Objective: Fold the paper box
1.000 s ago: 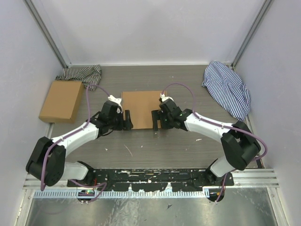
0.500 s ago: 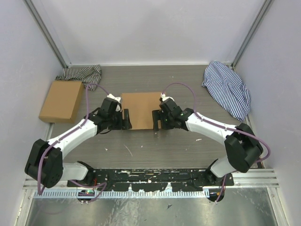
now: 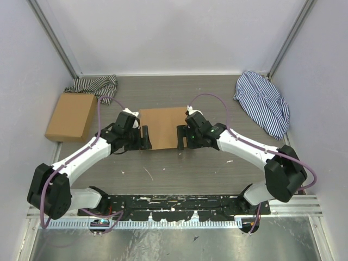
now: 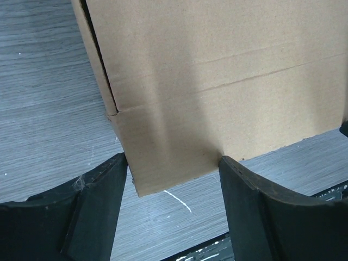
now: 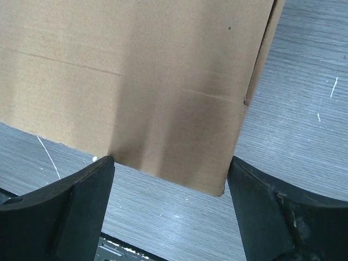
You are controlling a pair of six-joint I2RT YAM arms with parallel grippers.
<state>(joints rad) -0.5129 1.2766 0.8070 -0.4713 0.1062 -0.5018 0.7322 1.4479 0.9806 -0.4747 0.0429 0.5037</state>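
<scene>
The paper box [image 3: 162, 126] lies closed and flat in the middle of the grey table, plain brown with a crease across its lid. My left gripper [image 3: 145, 138] is at its near left corner; in the left wrist view the box [image 4: 217, 81] fills the top and its corner sits between my fingers [image 4: 92, 217]. My right gripper [image 3: 180, 138] is at the near right corner; in the right wrist view the box [image 5: 136, 81] corner lies between the fingers [image 5: 272, 217]. Each gripper holds a near corner of the box.
A second flat brown cardboard box [image 3: 71, 116] lies at the left wall. A striped cloth [image 3: 93, 86] is bunched behind it and another striped cloth [image 3: 263, 103] lies at the back right. Grey walls close in on both sides.
Both grippers have risen a little at the box's near corners, the left arm stretching further out. The box has moved slightly toward the front.
</scene>
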